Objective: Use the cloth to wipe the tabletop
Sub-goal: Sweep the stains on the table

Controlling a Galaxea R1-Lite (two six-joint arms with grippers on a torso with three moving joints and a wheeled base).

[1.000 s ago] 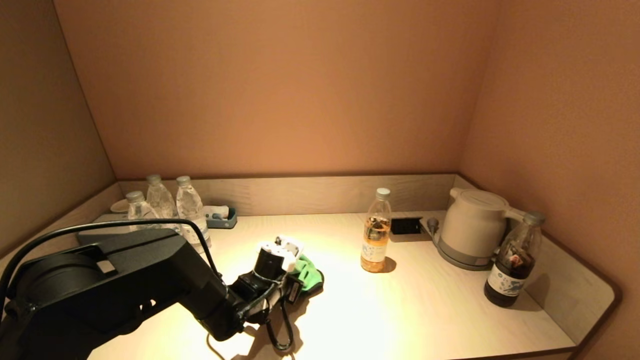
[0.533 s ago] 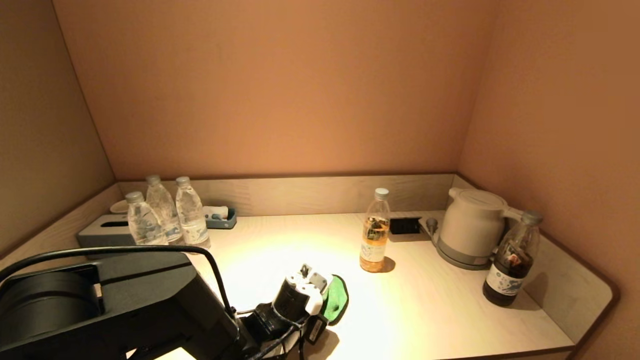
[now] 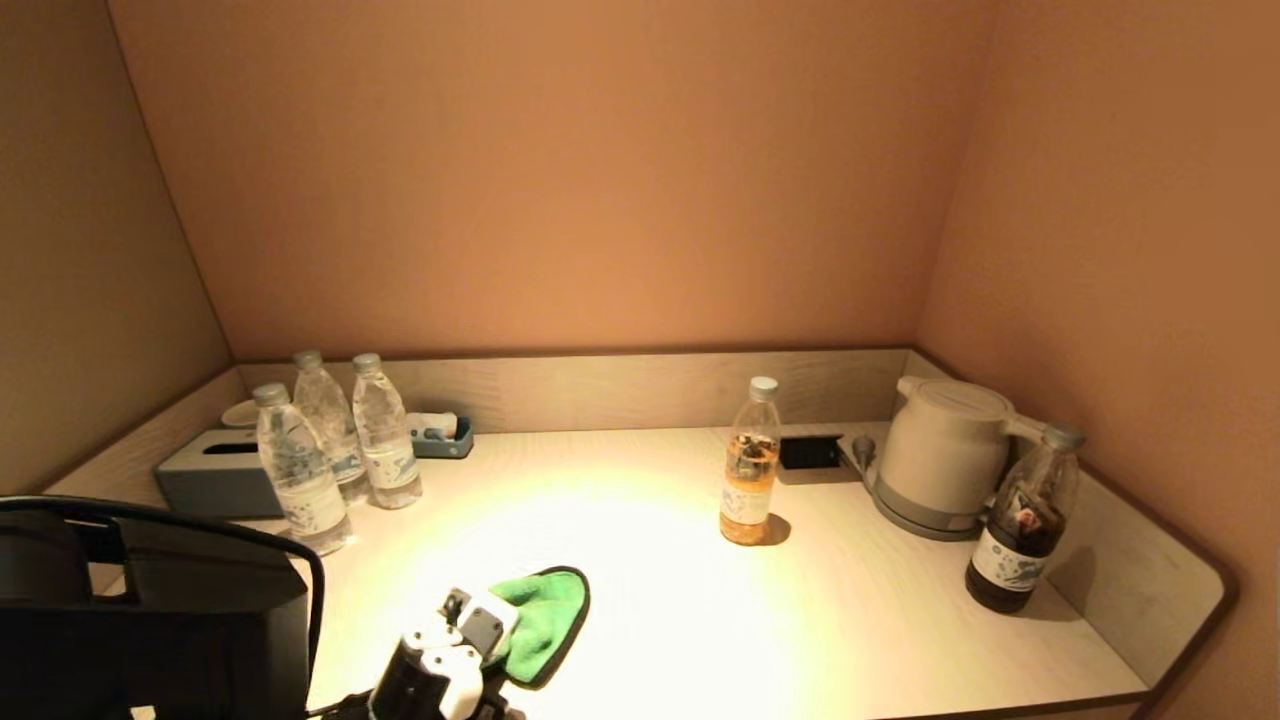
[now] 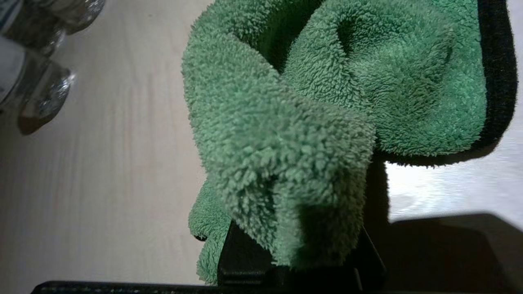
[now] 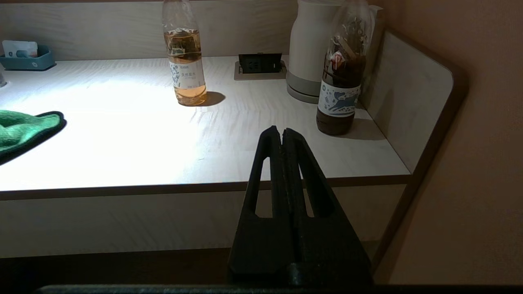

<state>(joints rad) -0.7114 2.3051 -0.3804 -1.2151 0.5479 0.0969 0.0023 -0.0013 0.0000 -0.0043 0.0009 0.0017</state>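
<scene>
The green cloth [image 3: 541, 620] with a dark hem lies on the pale wooden tabletop [image 3: 850, 610] near its front edge, left of centre. My left gripper [image 3: 478, 632] sits at the cloth's near left end and is shut on it. In the left wrist view the cloth [image 4: 310, 122] is bunched over the black fingers [image 4: 245, 265] and hides their tips. The cloth's far end also shows in the right wrist view [image 5: 20, 128]. My right gripper [image 5: 282, 132] is shut and empty, parked below the table's front edge on the right.
Three water bottles [image 3: 300, 470] and a grey tissue box [image 3: 210, 475] stand at the back left, next to a small blue tray [image 3: 440, 435]. A tea bottle [image 3: 750, 465], a socket [image 3: 812, 452], a white kettle [image 3: 945, 455] and a dark bottle [image 3: 1025, 525] stand on the right.
My left gripper has dragged the cloth from mid-table toward the front edge, then to the left. The left arm has drawn back to the lower left.
</scene>
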